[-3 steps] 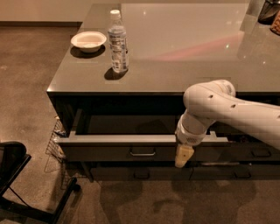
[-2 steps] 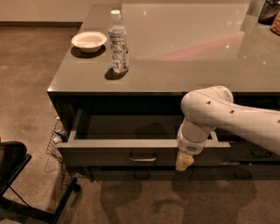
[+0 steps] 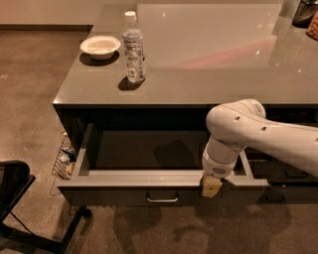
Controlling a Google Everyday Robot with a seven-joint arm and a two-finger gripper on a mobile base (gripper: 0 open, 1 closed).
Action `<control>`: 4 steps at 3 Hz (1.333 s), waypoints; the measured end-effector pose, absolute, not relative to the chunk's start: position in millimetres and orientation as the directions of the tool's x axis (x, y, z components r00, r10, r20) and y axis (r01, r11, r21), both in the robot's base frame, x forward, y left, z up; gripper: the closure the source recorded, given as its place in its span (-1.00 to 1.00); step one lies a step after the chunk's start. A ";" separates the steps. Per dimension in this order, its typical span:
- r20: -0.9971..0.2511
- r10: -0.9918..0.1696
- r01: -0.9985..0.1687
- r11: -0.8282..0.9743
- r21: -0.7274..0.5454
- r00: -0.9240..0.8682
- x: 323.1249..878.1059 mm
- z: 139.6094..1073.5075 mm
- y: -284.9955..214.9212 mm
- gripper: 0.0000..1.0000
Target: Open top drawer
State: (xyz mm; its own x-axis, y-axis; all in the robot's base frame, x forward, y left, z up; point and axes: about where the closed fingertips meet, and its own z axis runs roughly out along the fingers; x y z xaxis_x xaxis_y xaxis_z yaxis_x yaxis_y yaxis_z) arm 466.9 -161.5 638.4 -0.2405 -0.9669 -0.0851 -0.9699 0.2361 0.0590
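Top drawer [image 3: 144,178] stands well out, its handle [image 3: 162,200] just left of the claw [image 3: 211,186], which sits on the front rim, likely to drag it; its grip cannot be told.

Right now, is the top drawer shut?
No: the top drawer stands well out from under the counter, its light interior showing, with the gripper at its front rim.

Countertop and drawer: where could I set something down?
The countertop is bare right of the water bottle, up to dark items at the far right corner. The top drawer floor is bare left of the arm. Crowded: bowl beside bottle; gripper at its front rim.
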 end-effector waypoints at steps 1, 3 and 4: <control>-0.032 -0.964 -0.963 0.259 0.075 -0.262 445.4 654.8 -159.0 1.00; 0.015 -0.962 -0.957 0.273 0.096 -0.273 424.5 668.3 -154.9 1.00; 0.055 -0.958 -0.952 0.285 0.115 -0.280 402.7 686.1 -150.3 1.00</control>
State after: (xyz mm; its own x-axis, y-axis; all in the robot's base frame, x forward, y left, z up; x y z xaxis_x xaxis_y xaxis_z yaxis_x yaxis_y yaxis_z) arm 402.7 -150.3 686.1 -0.2802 -0.9584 0.0549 -0.9516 0.2848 0.1154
